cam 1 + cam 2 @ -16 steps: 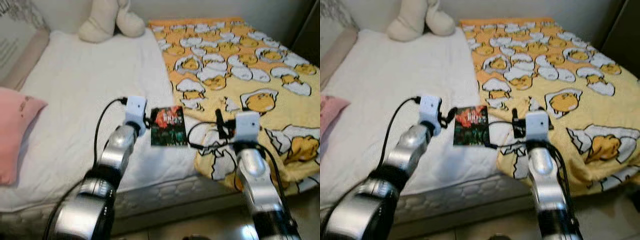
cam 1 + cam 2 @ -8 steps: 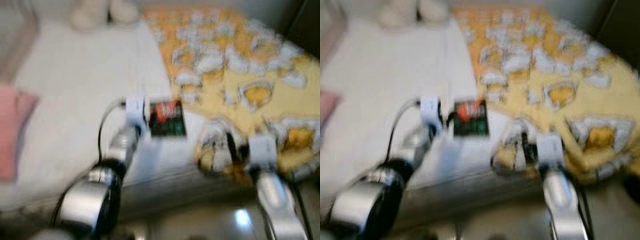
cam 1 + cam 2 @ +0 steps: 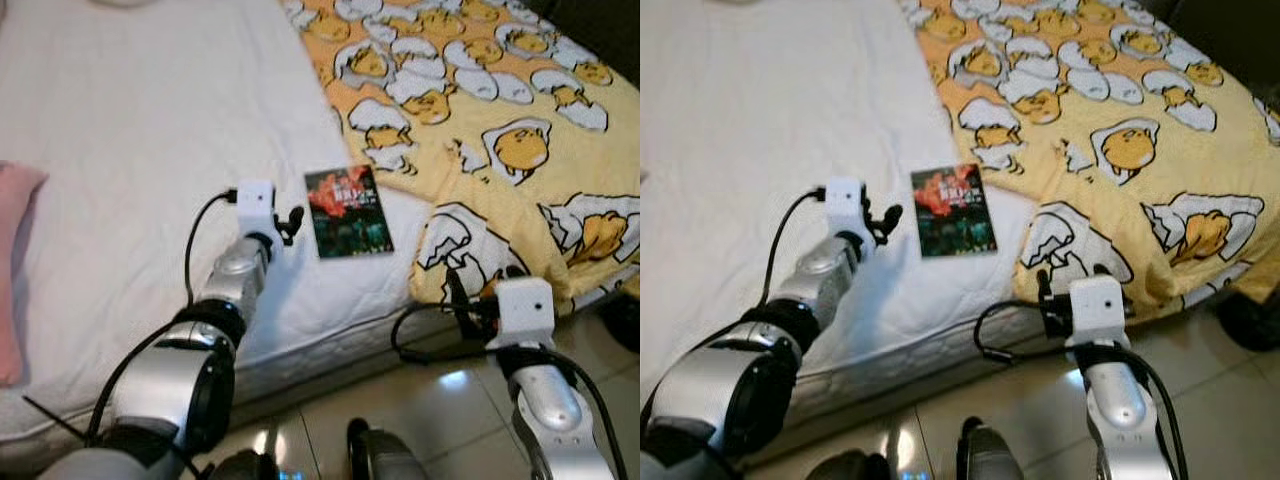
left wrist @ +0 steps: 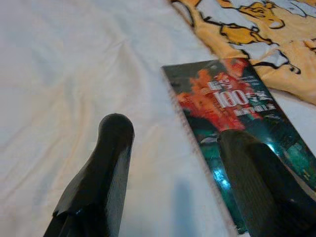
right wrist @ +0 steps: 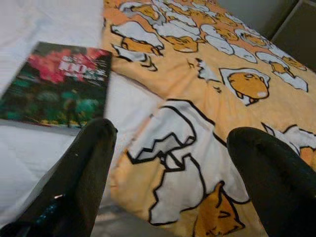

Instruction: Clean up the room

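Book point(image 3: 348, 211) on bed, just beside parted left gripper point(image 3: 288, 222)

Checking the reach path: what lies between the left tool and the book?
Only bare white sheet. In the left wrist view the left tool is open, with the book edge just ahead and one finger already over its cover.

Home bedroom: bed point(image 3: 120, 150) with white sheet, yellow cartoon blanket point(image 3: 500, 120) at 2 o'clock, pink pillow point(image 3: 12, 270) at 9 o'clock, tiled floor point(image 3: 440, 400).
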Available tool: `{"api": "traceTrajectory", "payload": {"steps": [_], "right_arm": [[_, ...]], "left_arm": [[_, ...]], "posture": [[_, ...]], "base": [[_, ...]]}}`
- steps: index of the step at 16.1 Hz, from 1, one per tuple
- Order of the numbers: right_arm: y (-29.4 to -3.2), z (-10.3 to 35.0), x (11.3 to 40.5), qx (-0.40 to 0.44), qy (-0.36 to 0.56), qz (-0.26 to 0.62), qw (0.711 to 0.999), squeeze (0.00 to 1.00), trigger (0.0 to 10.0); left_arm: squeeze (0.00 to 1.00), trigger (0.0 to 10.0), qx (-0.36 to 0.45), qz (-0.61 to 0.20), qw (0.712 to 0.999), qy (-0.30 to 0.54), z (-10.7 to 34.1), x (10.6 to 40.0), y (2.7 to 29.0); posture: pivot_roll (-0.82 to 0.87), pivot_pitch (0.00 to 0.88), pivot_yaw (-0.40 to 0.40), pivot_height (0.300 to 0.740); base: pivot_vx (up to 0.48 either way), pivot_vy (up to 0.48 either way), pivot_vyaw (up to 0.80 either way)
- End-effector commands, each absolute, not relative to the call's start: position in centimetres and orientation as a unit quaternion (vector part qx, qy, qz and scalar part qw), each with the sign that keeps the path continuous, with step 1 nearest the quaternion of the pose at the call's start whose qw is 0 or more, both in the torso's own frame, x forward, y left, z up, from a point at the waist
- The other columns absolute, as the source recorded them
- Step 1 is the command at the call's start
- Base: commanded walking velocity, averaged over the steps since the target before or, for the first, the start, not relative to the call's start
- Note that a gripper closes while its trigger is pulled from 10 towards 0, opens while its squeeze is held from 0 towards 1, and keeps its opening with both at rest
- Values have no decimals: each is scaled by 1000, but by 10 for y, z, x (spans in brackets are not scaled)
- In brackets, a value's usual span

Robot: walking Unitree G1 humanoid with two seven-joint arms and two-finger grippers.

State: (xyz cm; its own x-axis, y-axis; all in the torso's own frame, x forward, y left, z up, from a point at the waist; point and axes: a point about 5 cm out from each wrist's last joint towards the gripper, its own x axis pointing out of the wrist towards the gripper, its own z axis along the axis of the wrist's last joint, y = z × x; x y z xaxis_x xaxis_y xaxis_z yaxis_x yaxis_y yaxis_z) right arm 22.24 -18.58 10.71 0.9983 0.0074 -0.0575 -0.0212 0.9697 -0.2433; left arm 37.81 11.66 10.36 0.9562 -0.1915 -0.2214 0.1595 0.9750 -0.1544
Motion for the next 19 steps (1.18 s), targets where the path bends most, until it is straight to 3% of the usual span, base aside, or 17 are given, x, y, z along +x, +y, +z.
{"api": "traceTrajectory", "payload": {"steps": [1, 5, 7, 8, 9, 10, 11, 14, 19], "right_arm": [[-186, 105, 216, -121, 42, 7, 992, 0, 10000], [-184, 105, 208, -125, 50, 8, 991, 0, 10000], [-185, 117, 210, -142, 20, 0, 990, 0, 10000], [-185, 117, 210, -142, 20, 0, 990, 0, 10000], [-190, 141, 206, -142, -36, -23, 989, 0, 10000], [-195, 147, 194, -129, -57, -43, 989, 0, 10000], [-197, 143, 191, -113, -57, -54, 990, 0, 10000], [-201, 138, 216, -101, -65, -70, 990, 0, 10000], [-195, 142, 235, -112, -81, -47, 989, 0, 10000]], "left_arm": [[0, 10000, -86, -100, 982, 135, 102, 378, 108], [0, 10000, -77, -117, 981, 135, 99, 374, 96], [0, 10000, 11, -156, 988, 11, 117, 370, 96], [0, 10000, 11, -156, 988, 11, 117, 370, 96], [0, 10000, 25, -163, 979, -117, 148, 333, 115], [0, 10000, 47, -173, 975, -128, 148, 287, 128], [0, 10000, 56, -176, 977, -103, 135, 277, 128], [0, 10000, 22, -180, 978, -99, 130, 299, 110], [0, 10000, 7, -171, 984, -57, 134, 297, 111]], "posture": [[-369, 235, -44, 736], [-388, 249, -32, 736], [-397, 196, 34, 736], [-397, 196, 34, 736], [-299, 124, 60, 736], [-252, 81, 70, 736], [-234, 49, 66, 736], [-232, 0, 58, 736], [-227, 0, 61, 736]], "base": [[0, 0, 0], [0, 0, 0], [0, 0, 0], [0, 0, 0], [0, 0, 0], [0, 0, 0], [0, 0, 0], [250, -196, 0], [379, -289, 0]]}}
